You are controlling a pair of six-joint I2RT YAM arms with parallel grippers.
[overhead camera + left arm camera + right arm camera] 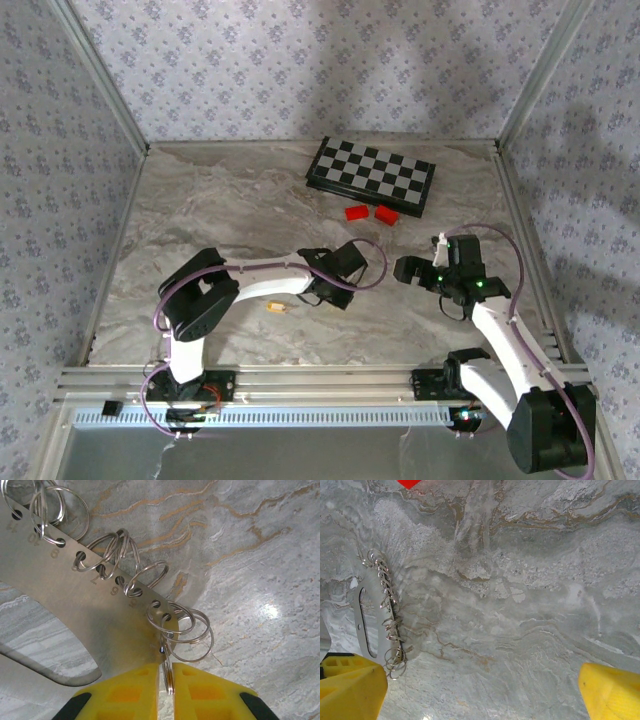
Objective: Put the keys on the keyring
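A flat metal plate (100, 610) with numbered holes carries several steel rings (145, 577) along its edge. My left gripper (166, 667) has its yellow fingers (130, 690) pressed close on one keyring (168, 680) that hangs edge-on from the plate's end hole. In the top view the left gripper (345, 262) sits mid-table. The right gripper (410, 270) hovers just to its right, and in its wrist view it (482, 687) stands wide open over bare marble, with the plate (370, 610) and rings (392, 630) at its left finger. A small yellow key (275, 308) tag lies beside the left arm.
A folded chessboard (372, 175) lies at the back of the marble table. Two red blocks (357, 212) (386, 213) sit just in front of it. Wallpapered walls close in the left, back and right sides.
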